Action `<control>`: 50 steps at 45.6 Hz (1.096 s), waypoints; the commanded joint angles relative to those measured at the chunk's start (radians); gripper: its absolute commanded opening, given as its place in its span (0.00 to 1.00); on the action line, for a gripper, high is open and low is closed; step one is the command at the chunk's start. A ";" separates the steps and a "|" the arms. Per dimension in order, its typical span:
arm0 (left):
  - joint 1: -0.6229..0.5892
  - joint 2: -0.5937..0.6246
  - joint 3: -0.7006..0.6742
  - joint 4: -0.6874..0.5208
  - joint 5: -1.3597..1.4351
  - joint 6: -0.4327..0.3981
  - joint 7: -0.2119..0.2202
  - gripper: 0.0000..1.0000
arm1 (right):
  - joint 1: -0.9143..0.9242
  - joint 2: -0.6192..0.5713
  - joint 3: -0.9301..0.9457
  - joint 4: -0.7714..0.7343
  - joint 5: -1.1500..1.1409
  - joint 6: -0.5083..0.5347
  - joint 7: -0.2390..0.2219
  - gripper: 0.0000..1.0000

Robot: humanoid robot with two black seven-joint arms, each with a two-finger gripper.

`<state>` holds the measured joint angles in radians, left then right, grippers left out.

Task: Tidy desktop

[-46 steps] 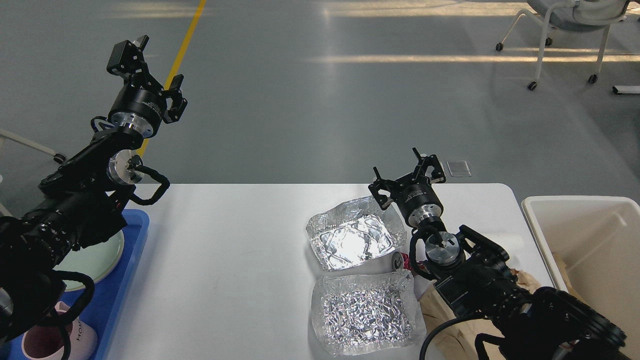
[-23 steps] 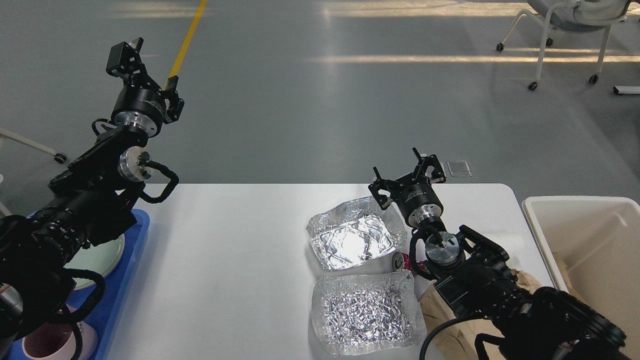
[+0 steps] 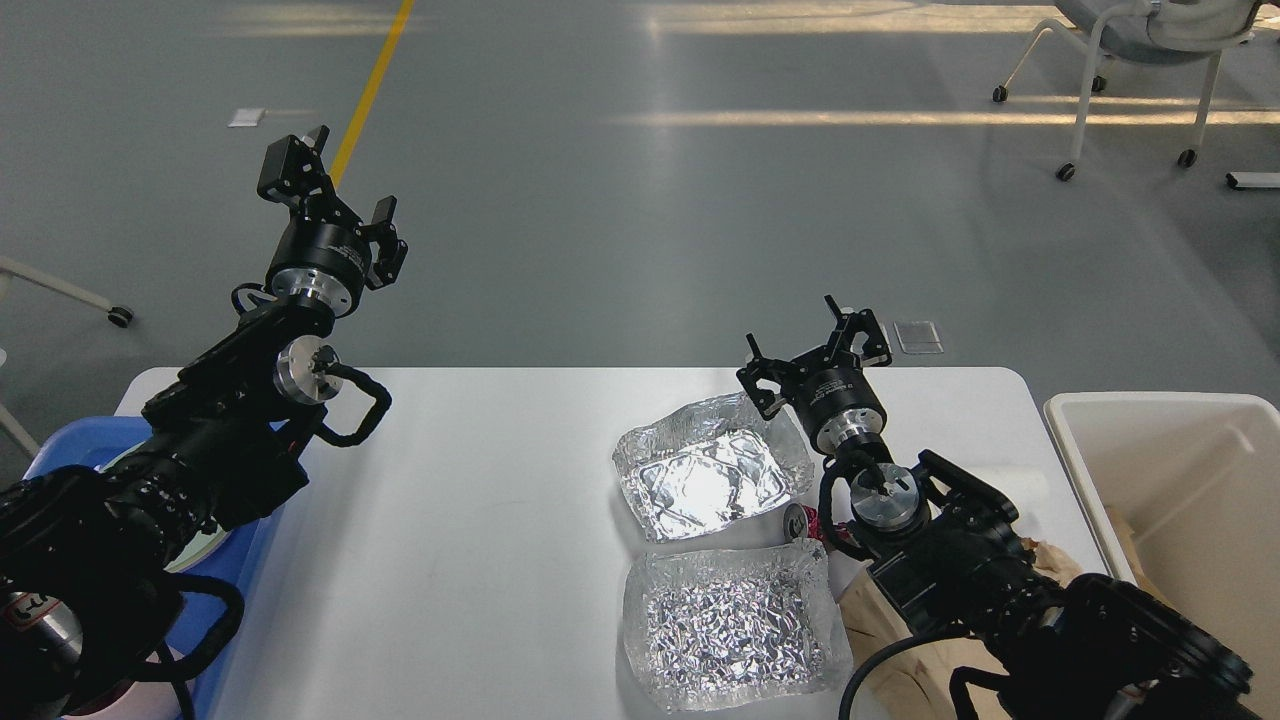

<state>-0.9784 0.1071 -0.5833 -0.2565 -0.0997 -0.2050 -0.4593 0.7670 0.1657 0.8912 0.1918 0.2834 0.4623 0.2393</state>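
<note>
Two foil trays (image 3: 712,468) lie side by side right of centre on the white bench (image 3: 480,520), the bin (image 3: 1150,410) just beside its right end for the rubbish, I judge, while my left hand (image 3: 335,205) and right hand (image 3: 815,355) hover wide and empty above.

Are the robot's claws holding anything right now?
No. The left gripper is open up in the air, and the right gripper is open above the desktop, holding nothing.

Grey glossy floor (image 3: 640,200), yellow line (image 3: 372,88), wheeled chair (image 3: 1130,60), sunlight streaks.
</note>
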 commanded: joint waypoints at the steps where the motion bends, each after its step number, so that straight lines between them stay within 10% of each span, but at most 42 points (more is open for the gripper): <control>1: 0.038 -0.032 0.000 -0.001 0.000 -0.013 -0.042 1.00 | 0.000 0.000 0.000 0.000 0.000 -0.001 0.000 1.00; 50: 0.138 -0.070 0.010 -0.004 0.003 -0.014 -0.128 1.00 | 0.000 0.000 0.000 0.000 0.000 -0.001 0.000 1.00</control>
<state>-0.8422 0.0368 -0.5739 -0.2608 -0.0966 -0.2194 -0.5874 0.7670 0.1657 0.8912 0.1917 0.2839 0.4617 0.2393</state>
